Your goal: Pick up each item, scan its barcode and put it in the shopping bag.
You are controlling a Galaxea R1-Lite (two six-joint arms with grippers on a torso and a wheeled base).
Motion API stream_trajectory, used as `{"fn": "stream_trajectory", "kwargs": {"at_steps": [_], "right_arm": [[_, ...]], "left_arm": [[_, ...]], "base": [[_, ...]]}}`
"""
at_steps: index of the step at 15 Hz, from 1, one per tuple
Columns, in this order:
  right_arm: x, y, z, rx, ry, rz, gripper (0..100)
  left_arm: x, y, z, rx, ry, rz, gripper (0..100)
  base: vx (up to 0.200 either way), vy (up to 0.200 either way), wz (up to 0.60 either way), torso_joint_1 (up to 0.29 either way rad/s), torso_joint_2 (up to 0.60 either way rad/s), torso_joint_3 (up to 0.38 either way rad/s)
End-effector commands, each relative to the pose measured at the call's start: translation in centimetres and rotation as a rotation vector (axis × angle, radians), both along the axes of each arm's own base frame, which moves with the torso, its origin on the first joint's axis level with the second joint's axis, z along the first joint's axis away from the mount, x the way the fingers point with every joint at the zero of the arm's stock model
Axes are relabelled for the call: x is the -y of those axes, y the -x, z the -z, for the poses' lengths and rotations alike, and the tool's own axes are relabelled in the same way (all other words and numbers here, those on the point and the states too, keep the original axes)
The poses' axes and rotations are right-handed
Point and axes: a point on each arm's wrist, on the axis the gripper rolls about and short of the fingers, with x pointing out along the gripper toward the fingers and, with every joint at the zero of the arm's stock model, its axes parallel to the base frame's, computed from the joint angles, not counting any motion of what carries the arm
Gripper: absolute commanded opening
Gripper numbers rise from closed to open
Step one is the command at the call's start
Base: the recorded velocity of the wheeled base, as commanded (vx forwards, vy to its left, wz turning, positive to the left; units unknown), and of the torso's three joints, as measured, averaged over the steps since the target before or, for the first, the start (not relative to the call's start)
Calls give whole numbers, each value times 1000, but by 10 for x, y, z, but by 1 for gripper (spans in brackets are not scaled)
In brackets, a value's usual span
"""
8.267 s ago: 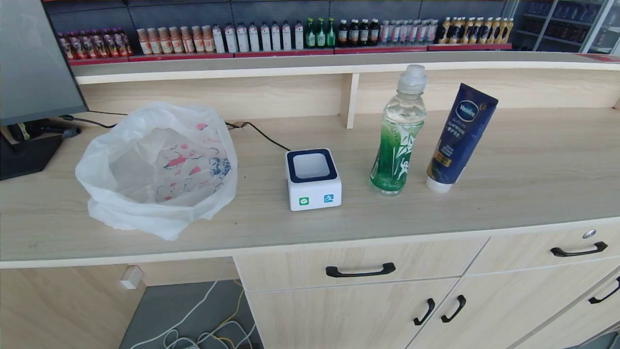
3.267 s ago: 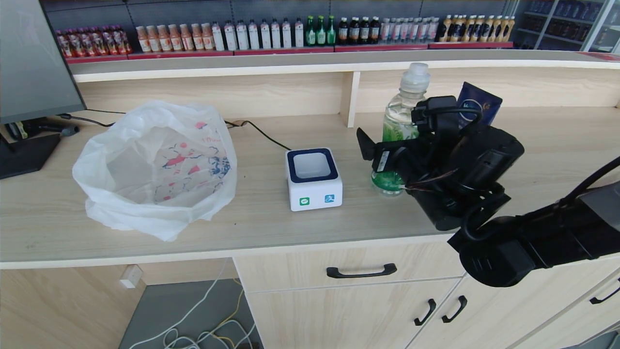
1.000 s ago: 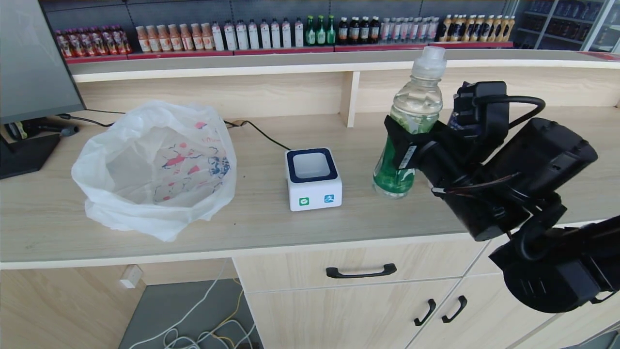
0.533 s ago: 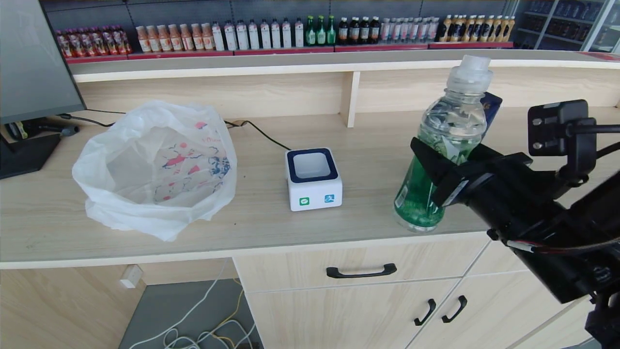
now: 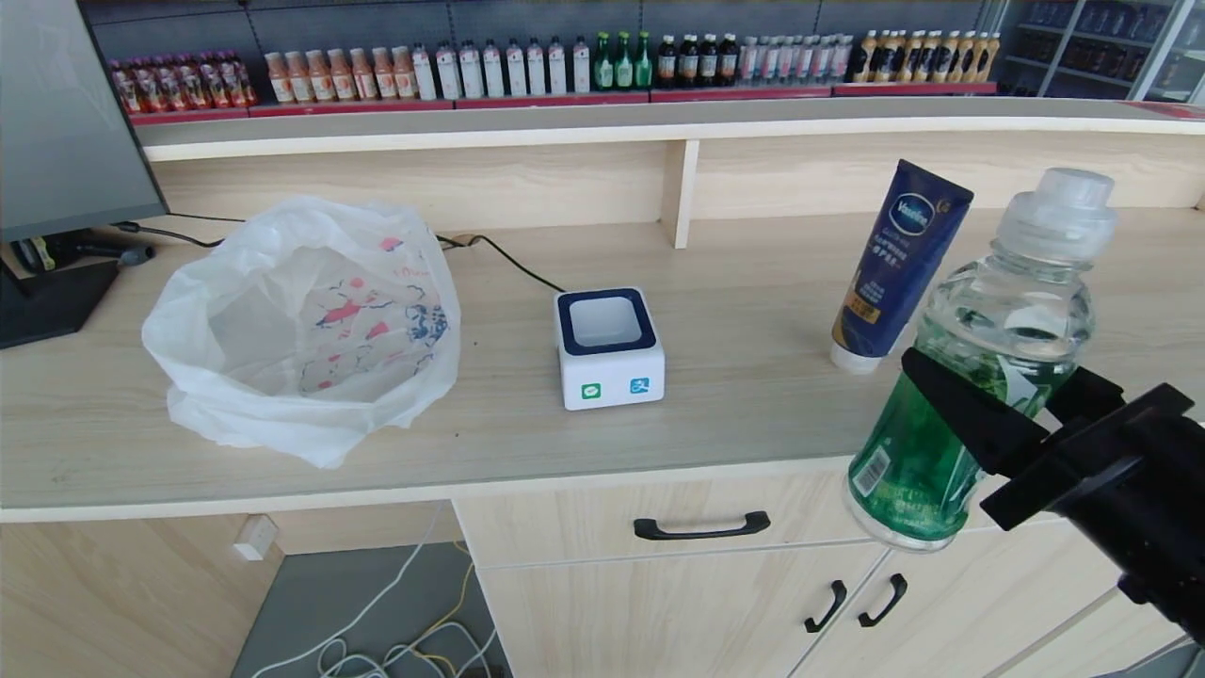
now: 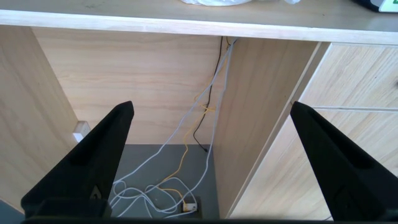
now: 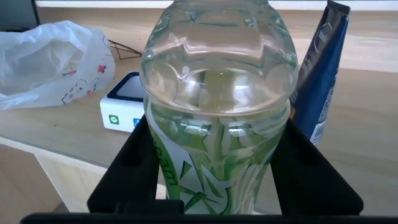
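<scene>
My right gripper [image 5: 1012, 414] is shut on a clear bottle with a green label [image 5: 979, 377], held upright in the air off the counter's front edge at the right; a barcode shows low on its side. The same bottle [image 7: 214, 124] stands between the black fingers [image 7: 127, 168] in the right wrist view. A dark blue tube [image 5: 894, 264] stands cap-down on the counter behind it. The white scanner box [image 5: 607, 347] sits mid-counter. The open white shopping bag [image 5: 306, 325] lies at the left. My left gripper [image 6: 211, 162] hangs open in front of the counter, facing cables below.
A monitor [image 5: 66, 113] stands at the counter's far left, and a black cable [image 5: 508, 259] runs to the scanner. A raised wooden ledge [image 5: 659, 132] backs the counter. Drawers with black handles [image 5: 701, 525] lie below the front edge.
My right gripper has carried the bottle toward me and to the right, off the counter and past its front edge. The blue tube stands uncovered behind it.
</scene>
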Motion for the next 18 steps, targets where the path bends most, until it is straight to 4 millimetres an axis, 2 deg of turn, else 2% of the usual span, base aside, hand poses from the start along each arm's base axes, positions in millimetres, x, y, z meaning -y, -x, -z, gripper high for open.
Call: {"fn": "stream_trajectory", "kwargs": {"at_steps": [1,4,9,12,15,18], "right_arm": [[1,5,-2,8,-19,-37,0],[-8,-3,-8,4,-65,-161,0],[-14,-6,-4,-84,-144,-376,0],[-25,-15,5,-177,-177,-507,0],[-33,-22,-1,-224,-261,-599,0],[-44,-22,2,-289,-291,-732,0]], "left_arm": [[0,0,0,0,1,0,100],[0,0,0,0,1,0,100],[0,0,0,0,1,2,100],[0,0,0,0,1,2,100],[0,0,0,0,1,0,100],[0,0,0,0,1,2,100]], "base": [[0,0,0,0,0,0],[0,0,0,0,0,0],[0,0,0,0,0,0],[0,0,0,0,0,0],[0,0,0,0,0,0],[0,0,0,0,0,0]]}}
